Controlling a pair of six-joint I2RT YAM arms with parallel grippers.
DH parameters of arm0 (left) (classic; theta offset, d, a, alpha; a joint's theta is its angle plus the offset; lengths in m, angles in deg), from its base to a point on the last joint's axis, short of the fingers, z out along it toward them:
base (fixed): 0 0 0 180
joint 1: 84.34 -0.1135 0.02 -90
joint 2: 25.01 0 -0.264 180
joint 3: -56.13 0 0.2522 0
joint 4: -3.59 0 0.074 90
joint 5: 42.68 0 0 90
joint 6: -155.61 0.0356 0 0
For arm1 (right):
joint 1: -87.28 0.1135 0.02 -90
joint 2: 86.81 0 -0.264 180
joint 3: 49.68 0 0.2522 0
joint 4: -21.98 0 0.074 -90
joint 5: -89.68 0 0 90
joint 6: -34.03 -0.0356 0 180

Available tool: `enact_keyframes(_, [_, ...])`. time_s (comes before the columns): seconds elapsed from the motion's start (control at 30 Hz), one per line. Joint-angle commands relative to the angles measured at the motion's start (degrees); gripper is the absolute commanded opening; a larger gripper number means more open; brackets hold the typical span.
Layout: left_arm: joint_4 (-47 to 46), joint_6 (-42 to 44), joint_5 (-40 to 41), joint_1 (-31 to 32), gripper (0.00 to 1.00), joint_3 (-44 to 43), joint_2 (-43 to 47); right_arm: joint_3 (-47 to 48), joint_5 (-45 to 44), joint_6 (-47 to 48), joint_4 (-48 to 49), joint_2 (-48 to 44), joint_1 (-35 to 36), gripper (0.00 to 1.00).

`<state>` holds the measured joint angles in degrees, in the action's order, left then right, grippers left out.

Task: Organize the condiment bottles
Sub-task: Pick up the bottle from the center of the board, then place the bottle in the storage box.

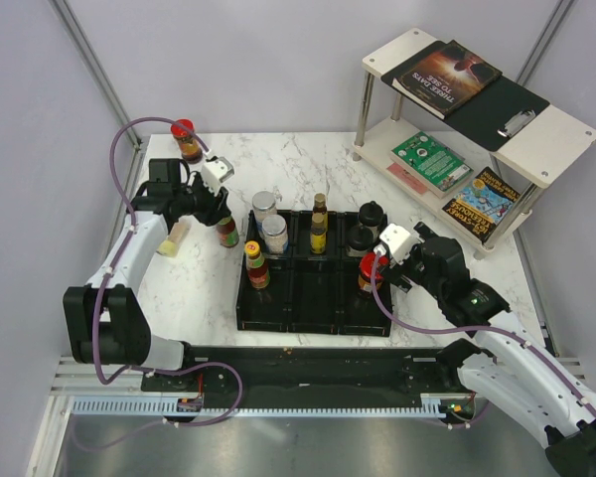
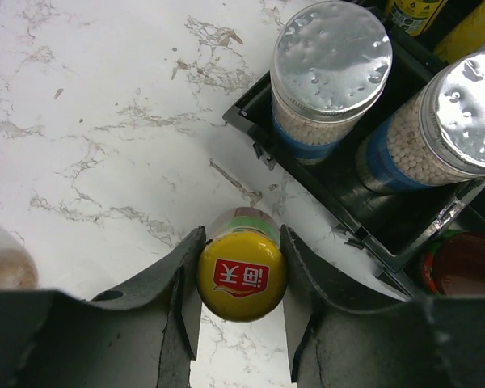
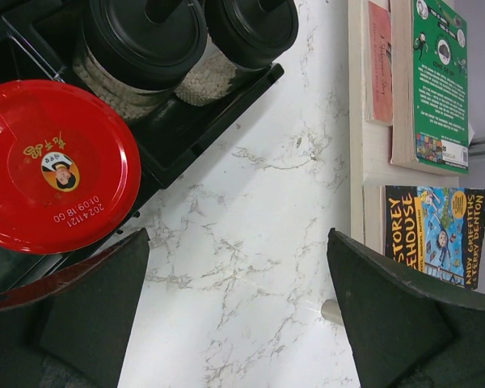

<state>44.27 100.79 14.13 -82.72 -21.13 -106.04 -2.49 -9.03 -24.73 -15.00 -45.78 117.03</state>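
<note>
white marble-pattern table (image 1: 308,159) fills the scene. two-tier white shelf (image 1: 551,134) stands at back right, holding books (image 1: 447,75). black compartmented plastic tray (image 1: 313,298) sits mid-table, near the arm bases.

left gripper (image 2: 241,234) is just off the tray's left edge. its fingers (image 2: 174,283) press on both sides of a yellow-capped bottle (image 2: 242,276), so it is clamped on it. the bottle stands upright on the marble just beside the tray. it has a round glossy yellow cap with a red logo, and a green and red label below.

right gripper (image 3: 238,234) is spread wide with nothing between the fingers, over bare marble at the tray's right edge.

red-capped jar (image 3: 56,162) stands in the tray's right column, just outside one right-gripper finger. its flat red lid has a printed date and a small face logo.

two silver-lidded clear jars (image 2: 331,48) of pale beads with blue labels, tray back left. two black-lidded jars (image 3: 145,32), tray back right. slim dark bottles (image 1: 319,229) with yellow caps, back middle. red sauce bottle (image 1: 257,266), tray left column. lone red-lidded jar (image 1: 186,139) at table back left, well apart from the tray.
</note>
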Motion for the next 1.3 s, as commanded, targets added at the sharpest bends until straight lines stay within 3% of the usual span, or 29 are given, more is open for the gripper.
enact_keyframes(0.0, [-0.63,0.51,1.19,0.04,0.02,-1.62,-1.06,0.67,0.62,-0.66,0.28,-0.52,-0.31,0.98])
enact_keyframes(0.37, [2.25,1.11,4.36,-0.05,0.02,-2.41,13.53,0.67,0.71,-0.75,0.20,-0.52,-0.40,0.98])
enact_keyframes(0.77, [24.39,12.80,-5.57,0.13,0.02,-0.04,27.93,0.67,0.54,-0.75,0.37,-0.08,-0.40,0.98])
enact_keyframes(1.27, [48.75,24.49,-19.27,0.22,0.02,-5.75,37.26,0.76,0.54,-0.75,0.37,0.27,-1.55,0.98])
